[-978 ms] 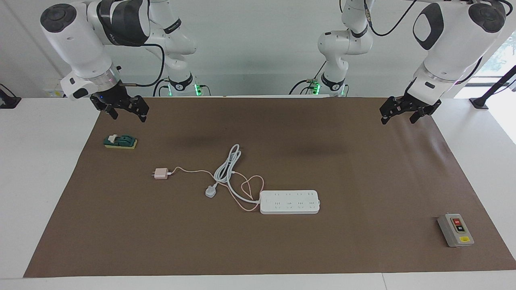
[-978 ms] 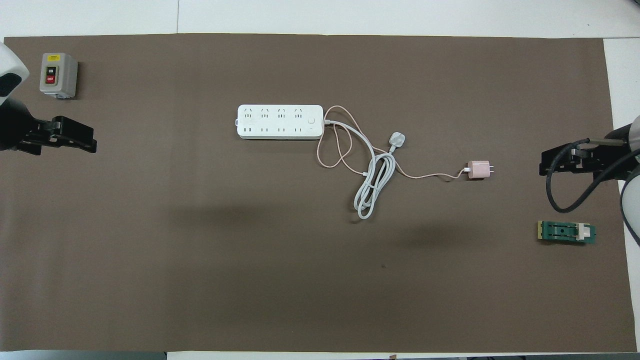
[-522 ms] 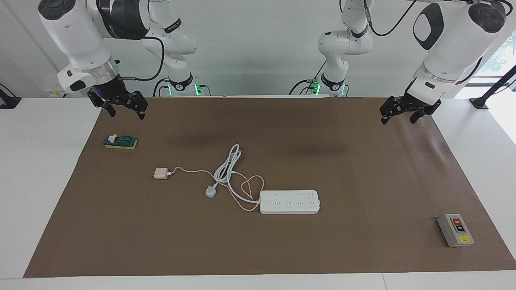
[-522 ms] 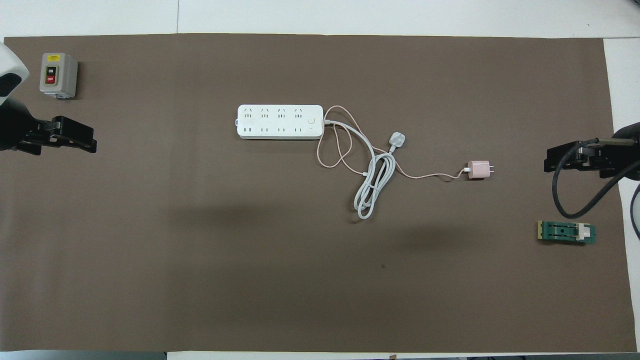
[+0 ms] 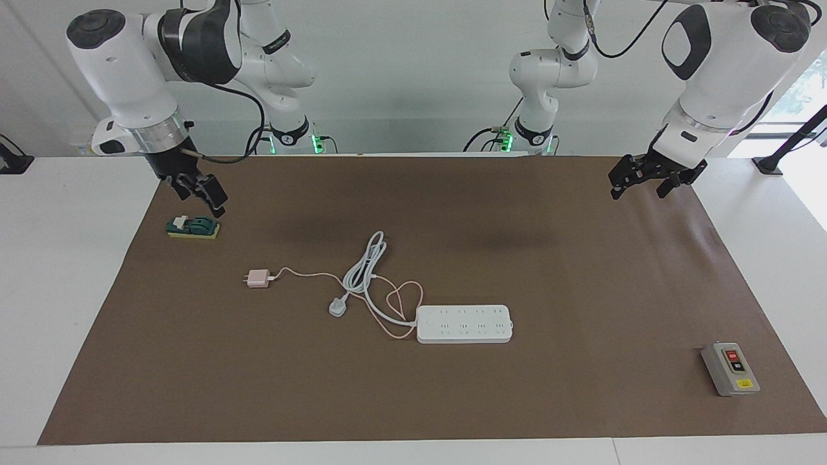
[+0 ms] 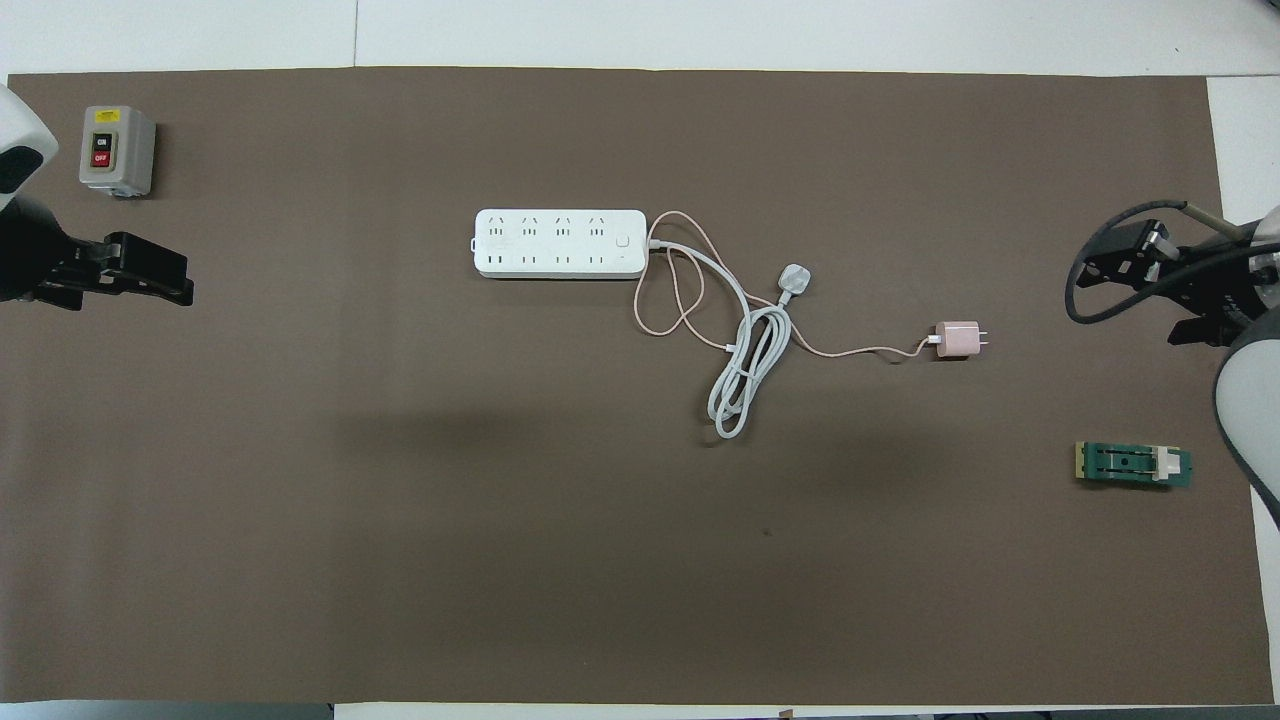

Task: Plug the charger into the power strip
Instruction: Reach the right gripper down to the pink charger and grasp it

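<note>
Both jaws wide open, empty. Right gripper (image 5: 201,192) turning high above mat; charger (image 5: 259,278) unplugged from power strip (image 5: 464,323); next: grasp charger. Left gripper (image 5: 648,179) waits.

The right arm has swung its wrist round and turned the right pincer (image 5: 200,194) at the same height, from pointing sideways over the brown mat's (image 5: 581,290) edge to hanging tips down well above the green switch block (image 5: 193,227), at the right arm's end of the desk
</note>
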Controlling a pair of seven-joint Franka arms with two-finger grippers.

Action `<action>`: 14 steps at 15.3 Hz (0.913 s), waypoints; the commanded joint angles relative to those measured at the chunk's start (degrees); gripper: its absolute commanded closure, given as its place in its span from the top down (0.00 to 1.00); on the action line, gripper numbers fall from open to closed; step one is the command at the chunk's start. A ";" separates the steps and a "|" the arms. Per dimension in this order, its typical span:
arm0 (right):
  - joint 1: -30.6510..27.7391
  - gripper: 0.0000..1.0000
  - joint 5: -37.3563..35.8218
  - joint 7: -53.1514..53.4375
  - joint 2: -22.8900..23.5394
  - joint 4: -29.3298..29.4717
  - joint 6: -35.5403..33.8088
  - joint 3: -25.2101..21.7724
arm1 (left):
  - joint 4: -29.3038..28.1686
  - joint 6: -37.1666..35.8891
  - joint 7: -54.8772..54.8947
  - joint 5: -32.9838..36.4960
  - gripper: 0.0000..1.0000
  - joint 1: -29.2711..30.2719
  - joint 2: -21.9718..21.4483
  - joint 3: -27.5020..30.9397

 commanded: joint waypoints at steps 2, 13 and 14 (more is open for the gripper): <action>-1.13 1.00 0.94 17.43 5.29 0.74 2.21 0.24 | -0.93 -0.02 -0.09 0.63 1.00 0.28 -1.05 -0.13; -7.28 1.00 21.95 34.70 16.62 2.76 4.77 -0.29 | -0.84 0.06 0.44 0.63 1.00 -0.34 -0.96 -0.13; -7.29 1.00 21.95 34.35 17.85 2.77 4.77 -0.29 | -0.84 0.32 0.44 0.63 1.00 -0.34 -0.96 -0.04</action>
